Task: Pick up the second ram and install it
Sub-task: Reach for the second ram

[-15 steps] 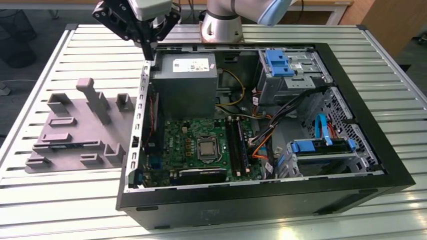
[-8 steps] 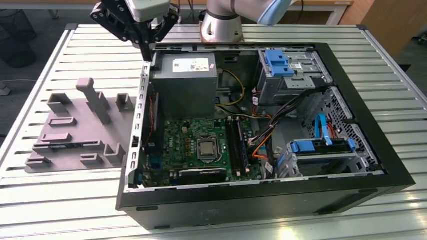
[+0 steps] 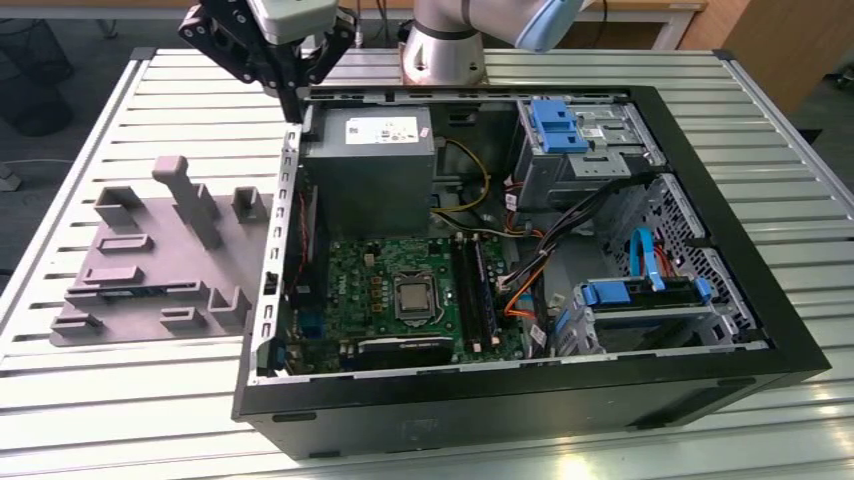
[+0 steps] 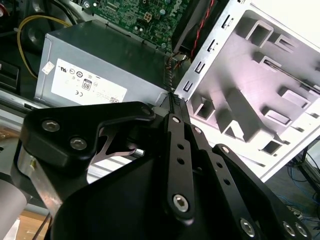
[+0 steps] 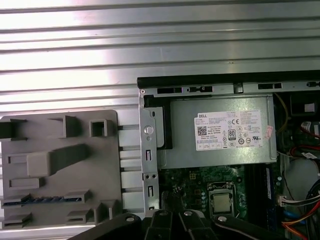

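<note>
- Second ram (image 5: 42, 200) is seen in the first wrist view as a dark blue-green stick lying lengthwise in a long slot of the grey fixture tray (image 5: 100, 170), which is set just beside the open computer case (image 3: 534, 400).
- The gripper (image 3: 291, 108) is held above the case's far corner on the exterior view's left, next to the power supply (image 3: 367, 180) and well apart from the stick.
- Its jaws are drawn together at the tips, and nothing is gripped between them.
</note>
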You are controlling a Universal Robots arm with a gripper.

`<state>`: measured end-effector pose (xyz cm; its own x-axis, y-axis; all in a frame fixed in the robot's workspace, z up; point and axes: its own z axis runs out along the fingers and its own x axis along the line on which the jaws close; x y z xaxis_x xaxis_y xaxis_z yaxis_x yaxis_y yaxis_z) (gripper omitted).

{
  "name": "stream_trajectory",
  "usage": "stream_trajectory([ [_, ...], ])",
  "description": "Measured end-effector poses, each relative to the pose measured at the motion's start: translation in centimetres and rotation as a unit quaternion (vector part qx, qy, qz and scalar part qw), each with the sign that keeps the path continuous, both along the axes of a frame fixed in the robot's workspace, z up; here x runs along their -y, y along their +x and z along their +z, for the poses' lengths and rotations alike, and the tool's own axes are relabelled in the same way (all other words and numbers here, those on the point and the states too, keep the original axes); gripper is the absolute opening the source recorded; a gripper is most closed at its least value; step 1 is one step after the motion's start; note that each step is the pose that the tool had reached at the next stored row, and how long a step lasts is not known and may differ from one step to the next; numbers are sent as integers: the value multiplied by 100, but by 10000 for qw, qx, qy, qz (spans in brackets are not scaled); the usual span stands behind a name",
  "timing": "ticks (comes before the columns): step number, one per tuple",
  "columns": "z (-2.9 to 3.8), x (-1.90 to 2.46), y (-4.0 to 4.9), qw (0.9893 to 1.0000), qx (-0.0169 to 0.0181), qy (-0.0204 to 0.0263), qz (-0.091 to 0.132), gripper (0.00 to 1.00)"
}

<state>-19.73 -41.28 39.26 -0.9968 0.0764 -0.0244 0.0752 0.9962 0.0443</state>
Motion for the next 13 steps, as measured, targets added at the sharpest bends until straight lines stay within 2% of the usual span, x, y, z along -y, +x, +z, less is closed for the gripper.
stream_trajectory([
  [13, 0, 2, -130, 10000, 0, 0, 1, 11],
])
